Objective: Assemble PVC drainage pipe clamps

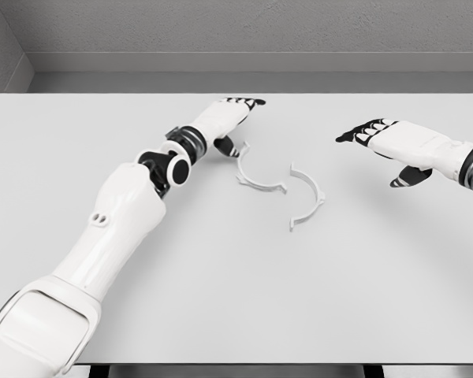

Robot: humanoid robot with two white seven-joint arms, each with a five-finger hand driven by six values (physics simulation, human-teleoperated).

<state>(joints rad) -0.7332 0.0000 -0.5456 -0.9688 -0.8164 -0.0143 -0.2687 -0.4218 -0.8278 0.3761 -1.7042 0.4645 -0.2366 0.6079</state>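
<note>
Two white half-ring clamp pieces lie flat near the table's middle. The left clamp half (255, 175) curves open toward the upper right; the right clamp half (307, 198) curves open toward the left, and the two lie a small gap apart. My left hand (232, 115) hovers just up-left of the left half, fingers stretched out flat and holding nothing, its thumb close to the piece's upper end. My right hand (378, 135) floats to the right of both pieces, fingers extended toward the left, open and holding nothing.
The white table (221, 283) spans the view, with its front edge at the bottom and a grey wall behind. My left arm (118, 220) stretches diagonally across the table's left half.
</note>
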